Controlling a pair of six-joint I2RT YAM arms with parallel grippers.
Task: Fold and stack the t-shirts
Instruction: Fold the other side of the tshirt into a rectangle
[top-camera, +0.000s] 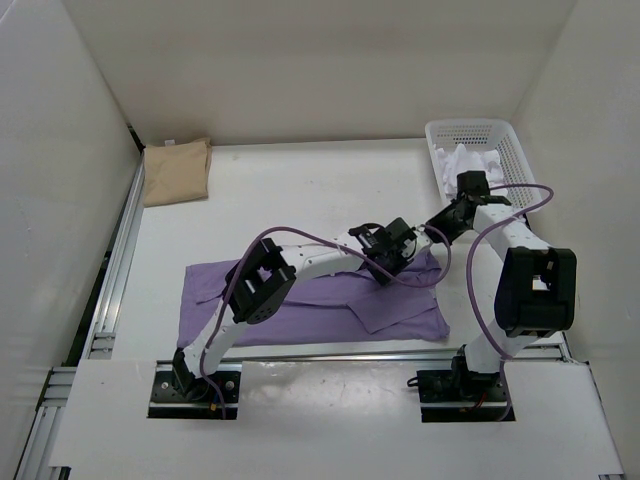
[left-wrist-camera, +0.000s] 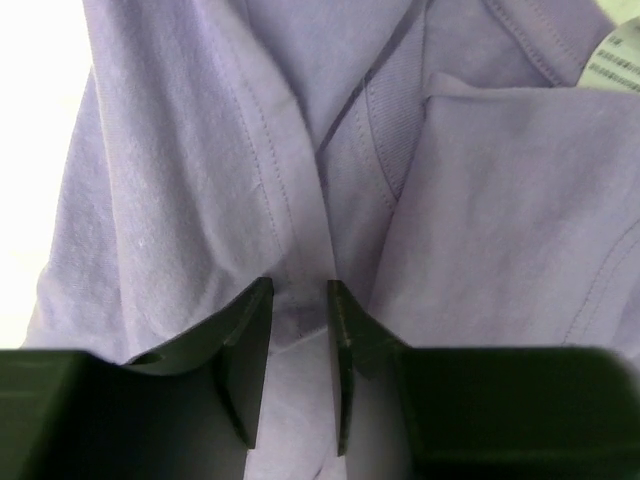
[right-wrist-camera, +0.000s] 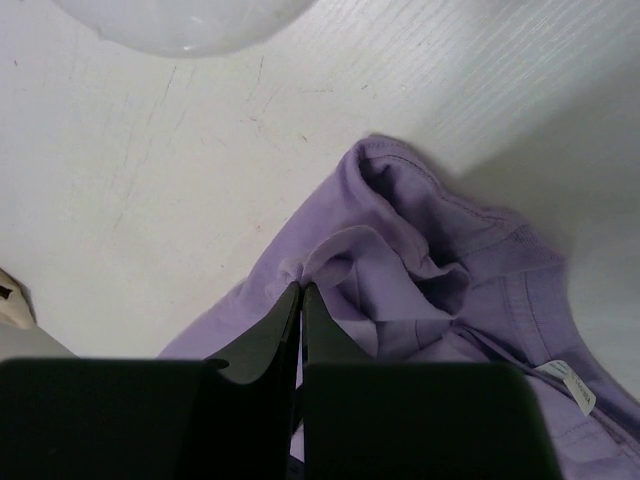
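Note:
The lavender t-shirt (top-camera: 300, 300) lies spread across the near middle of the table, its right part bunched. My left gripper (top-camera: 385, 258) presses down on that part. In the left wrist view its jaws (left-wrist-camera: 300, 285) stand a narrow gap apart, with a seamed ridge of lavender t-shirt (left-wrist-camera: 180, 180) between them. My right gripper (top-camera: 437, 232) is just to the right, at the shirt's far right corner. In the right wrist view it (right-wrist-camera: 302, 287) is shut, pinching a raised fold of the lavender t-shirt (right-wrist-camera: 430, 280). The tan t-shirt (top-camera: 177, 170) lies folded at the far left. The white t-shirt (top-camera: 470, 160) sits in the basket.
The white perforated basket (top-camera: 470, 127) stands at the far right corner, close behind my right arm. White walls enclose the table on three sides. A metal rail (top-camera: 115, 260) runs along the left edge. Purple cables loop over both arms.

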